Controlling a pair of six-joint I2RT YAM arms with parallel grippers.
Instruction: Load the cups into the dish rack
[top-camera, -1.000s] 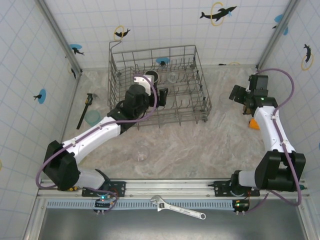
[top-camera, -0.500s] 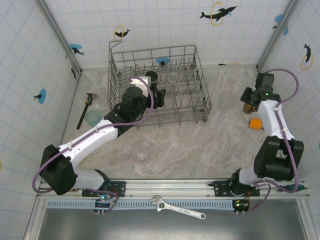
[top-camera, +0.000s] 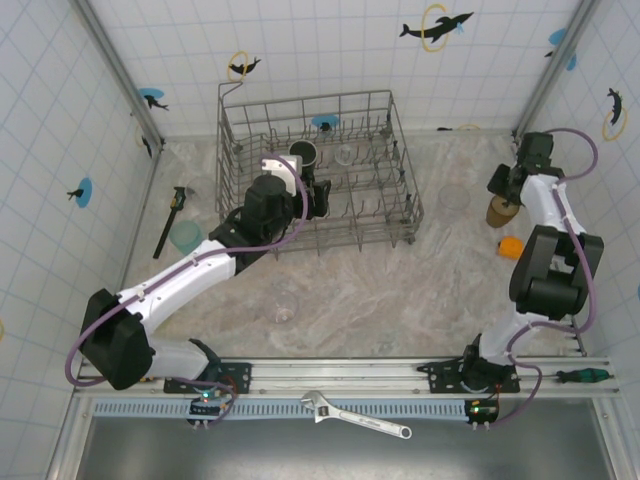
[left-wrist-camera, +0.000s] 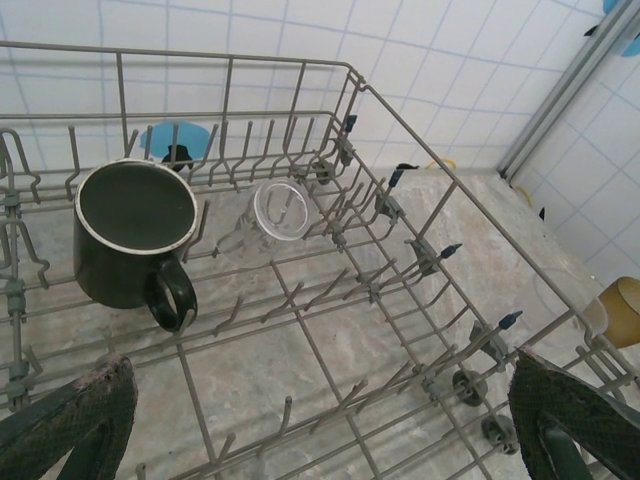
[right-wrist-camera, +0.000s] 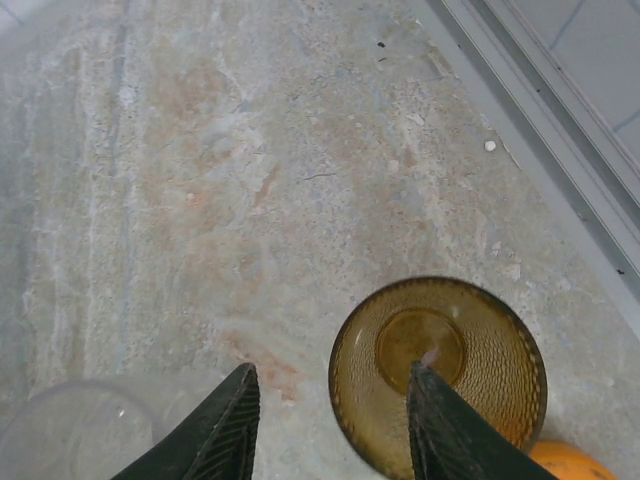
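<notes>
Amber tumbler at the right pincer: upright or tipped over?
Upright. The right wrist view looks down into the amber tumbler's open round mouth to its base; it stands on the table, apparently empty.

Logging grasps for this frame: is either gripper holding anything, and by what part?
Nothing is held. The left gripper is open over the dish rack; the right gripper is open above the amber tumbler.

The left arm (top-camera: 190, 265) stretches diagonally forward and right from its base, wrist tilted down. The left pincer (left-wrist-camera: 320, 420) is spread wide and holds nothing. The right arm (top-camera: 555, 225) is folded steeply, forearm reaching to the far right. The right pincer (right-wrist-camera: 330, 400) points down at a slant, fingers parted.
</notes>
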